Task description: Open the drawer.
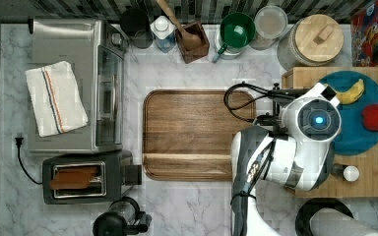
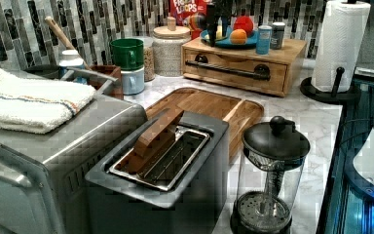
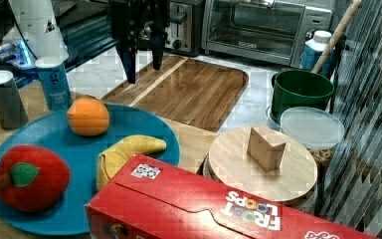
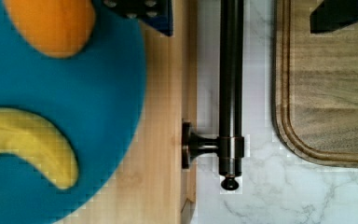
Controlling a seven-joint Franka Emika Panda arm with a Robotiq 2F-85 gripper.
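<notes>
Marble counter (image 1: 197, 206), largest surface. Walnut tray (image 1: 192, 135) at centre in the top view. Bamboo drawer (image 2: 243, 66) against the backsplash in the left view, front flush with its box, black bar handle (image 4: 230, 88) across it. Blue plate (image 3: 79, 149) on top carries a banana (image 3: 127, 149) and orange (image 3: 88, 116). Gripper (image 3: 142, 62) hangs above the handle, fingers apart, holding nothing.
</notes>
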